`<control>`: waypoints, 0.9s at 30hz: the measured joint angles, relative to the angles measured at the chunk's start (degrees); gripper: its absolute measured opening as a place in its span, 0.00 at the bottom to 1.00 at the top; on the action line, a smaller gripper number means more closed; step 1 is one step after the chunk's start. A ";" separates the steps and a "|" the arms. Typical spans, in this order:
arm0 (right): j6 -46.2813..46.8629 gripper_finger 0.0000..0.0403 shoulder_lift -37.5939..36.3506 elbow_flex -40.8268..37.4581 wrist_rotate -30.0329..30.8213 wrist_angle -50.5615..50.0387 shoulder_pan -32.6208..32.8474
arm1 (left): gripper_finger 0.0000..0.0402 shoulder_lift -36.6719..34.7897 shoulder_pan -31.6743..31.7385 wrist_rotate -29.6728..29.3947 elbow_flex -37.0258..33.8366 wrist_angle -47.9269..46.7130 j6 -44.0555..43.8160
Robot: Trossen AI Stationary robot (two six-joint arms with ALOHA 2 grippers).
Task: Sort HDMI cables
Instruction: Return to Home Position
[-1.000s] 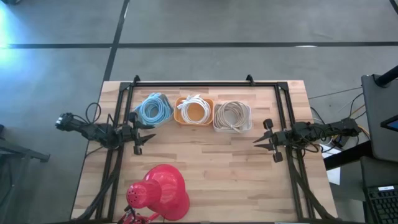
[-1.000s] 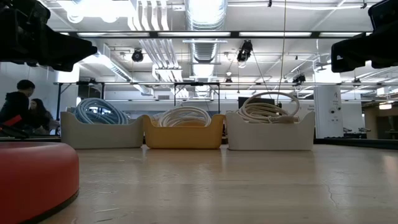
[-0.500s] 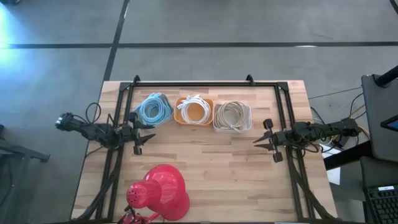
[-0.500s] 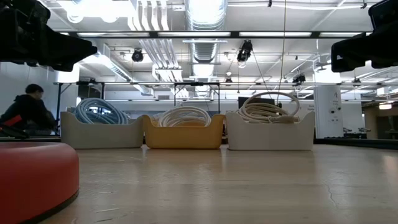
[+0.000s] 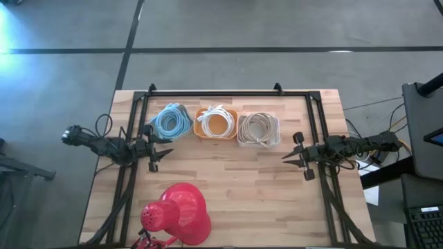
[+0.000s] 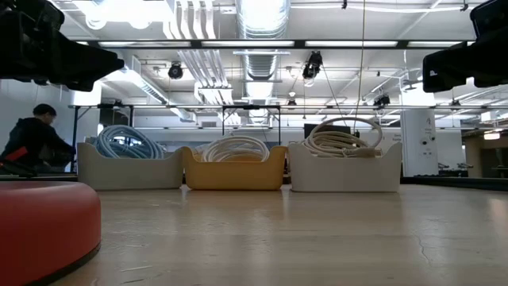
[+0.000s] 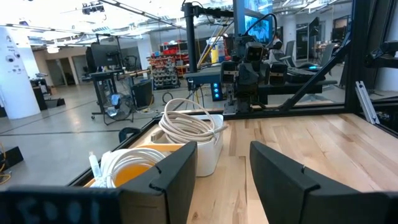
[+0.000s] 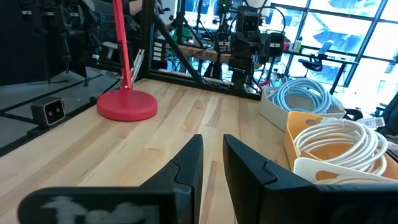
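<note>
The HDMI cables lie coiled in three bins in a row at the table's far side: light blue coils (image 5: 171,122) in the left bin, white coils (image 5: 217,123) in the orange middle bin, beige coils (image 5: 259,128) in the right bin. They also show in the low view (image 6: 127,141), (image 6: 236,148), (image 6: 341,137). My left gripper (image 5: 166,153) is open and empty at the table's left side. My right gripper (image 5: 287,160) is open and empty at the right side. Both hang above the table.
A red cone-shaped lamp (image 5: 178,214) lies at the table's near left; its round base (image 8: 127,106) shows in the right wrist view. A black frame (image 5: 228,92) runs along the table's far edge and sides. Bare wood (image 5: 235,187) lies between the grippers. A person (image 6: 30,135) is beyond the table.
</note>
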 joint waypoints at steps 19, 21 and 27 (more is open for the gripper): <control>-0.21 0.15 -0.04 0.01 -0.01 0.00 -0.01 | 0.44 -0.02 -0.03 -0.02 0.00 0.01 0.00; -0.01 0.15 -0.04 0.01 -0.01 0.00 0.00 | 0.44 -0.01 -0.02 -0.01 -0.02 0.00 0.00; 0.01 0.15 -0.02 0.01 -0.01 -0.01 -0.01 | 0.44 -0.02 -0.02 -0.02 0.00 -0.01 0.00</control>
